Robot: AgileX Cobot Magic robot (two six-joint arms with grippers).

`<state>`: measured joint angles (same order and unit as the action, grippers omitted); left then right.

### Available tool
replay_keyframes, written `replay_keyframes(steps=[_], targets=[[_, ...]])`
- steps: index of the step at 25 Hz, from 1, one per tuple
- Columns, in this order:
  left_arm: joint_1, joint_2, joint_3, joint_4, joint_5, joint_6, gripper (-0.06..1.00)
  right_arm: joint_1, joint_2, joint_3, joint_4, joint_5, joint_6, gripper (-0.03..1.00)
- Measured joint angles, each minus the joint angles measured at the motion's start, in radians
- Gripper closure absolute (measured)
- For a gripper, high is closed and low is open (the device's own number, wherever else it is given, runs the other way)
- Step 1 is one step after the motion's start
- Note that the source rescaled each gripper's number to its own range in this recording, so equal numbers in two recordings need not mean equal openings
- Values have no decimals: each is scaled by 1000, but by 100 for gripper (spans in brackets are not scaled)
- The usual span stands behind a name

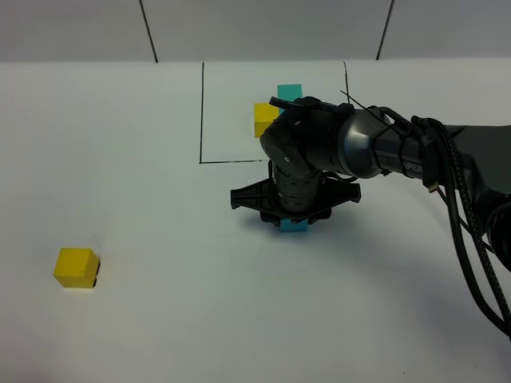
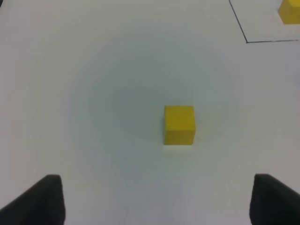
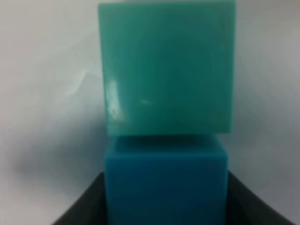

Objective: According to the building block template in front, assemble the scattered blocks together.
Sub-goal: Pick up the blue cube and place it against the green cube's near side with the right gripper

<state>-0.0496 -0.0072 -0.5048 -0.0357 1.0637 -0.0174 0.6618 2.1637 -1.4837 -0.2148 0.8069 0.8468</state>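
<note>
The template sits inside the black drawn frame [image 1: 202,112]; its yellow cube [image 1: 264,120] and teal cube [image 1: 289,90] show, and the right arm hides its blue cube. My right gripper [image 1: 294,209] points down in front of the frame. In the right wrist view the sky-blue cube [image 3: 164,187] sits between its fingers [image 3: 82,208], touching the teal-green cube [image 3: 168,70] beyond it. Only a sliver of these cubes [image 1: 294,227] shows under the gripper from above. The loose yellow cube [image 1: 76,267] lies far left. My left gripper [image 2: 157,201] is open, short of the yellow cube [image 2: 179,124].
The white table runs to a wall with dark seams at the back. The right arm and its cables [image 1: 463,199] cross the right side. The frame's corner line [image 2: 246,40] and the template's yellow cube [image 2: 290,11] show in the left wrist view.
</note>
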Motion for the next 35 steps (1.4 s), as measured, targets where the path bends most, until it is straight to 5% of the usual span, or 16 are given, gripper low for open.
replay_keyframes(steps=[35], targets=[[0,0,0,0,0,-2,10,-13,22,-7,9,-10,-64,95]])
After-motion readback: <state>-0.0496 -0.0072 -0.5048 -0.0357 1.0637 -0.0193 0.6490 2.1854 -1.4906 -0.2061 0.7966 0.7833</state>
